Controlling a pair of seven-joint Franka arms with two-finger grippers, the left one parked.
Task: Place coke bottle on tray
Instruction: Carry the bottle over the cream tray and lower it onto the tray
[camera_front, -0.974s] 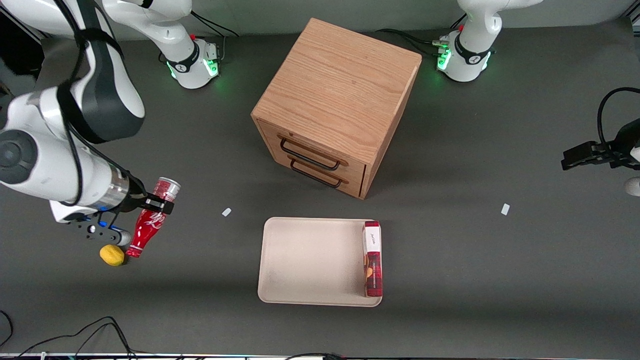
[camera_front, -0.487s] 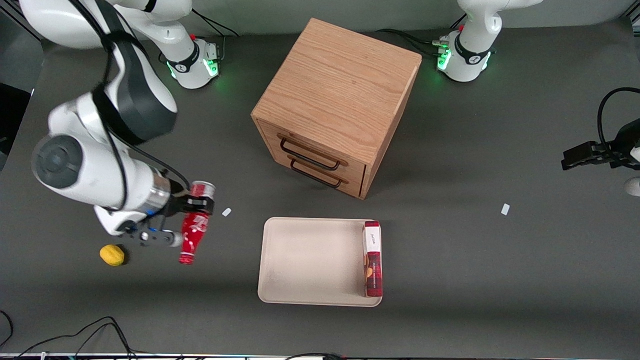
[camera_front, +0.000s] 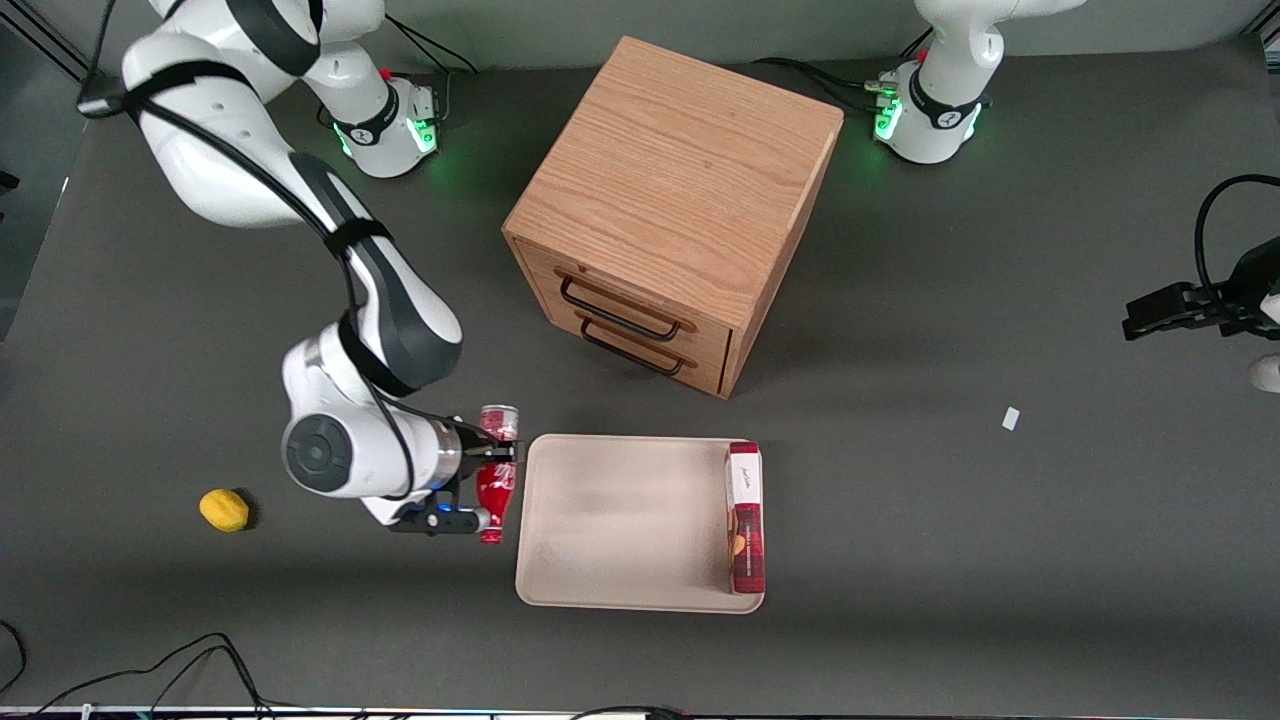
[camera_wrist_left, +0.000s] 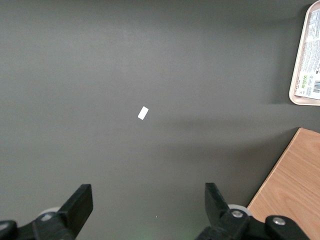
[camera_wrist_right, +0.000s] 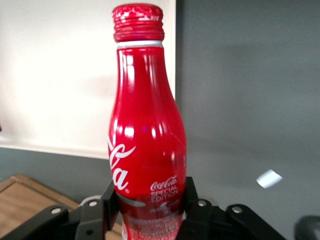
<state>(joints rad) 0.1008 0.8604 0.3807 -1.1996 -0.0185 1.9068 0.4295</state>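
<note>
My gripper (camera_front: 496, 452) is shut on the red coke bottle (camera_front: 495, 488) and holds it above the table, right beside the tray's edge at the working arm's end. The bottle's silver base points away from the front camera and its red cap points toward it. In the right wrist view the fingers (camera_wrist_right: 191, 200) clamp the lower body of the bottle (camera_wrist_right: 145, 135), with the cap over the tray's edge. The cream tray (camera_front: 620, 520) lies flat in front of the wooden cabinet. It also shows in the right wrist view (camera_wrist_right: 60, 80) and the left wrist view (camera_wrist_left: 306, 60).
A flat red-and-white box (camera_front: 746, 517) lies in the tray along its edge toward the parked arm's end. A wooden cabinet with two drawers (camera_front: 675, 210) stands farther from the front camera than the tray. A yellow lemon (camera_front: 224, 509) lies toward the working arm's end. A small white tag (camera_front: 1010, 418) lies on the table.
My gripper has carried the bottle from beside the lemon toward the tray, and now holds it at the tray's edge. The tray and the box have not moved.
</note>
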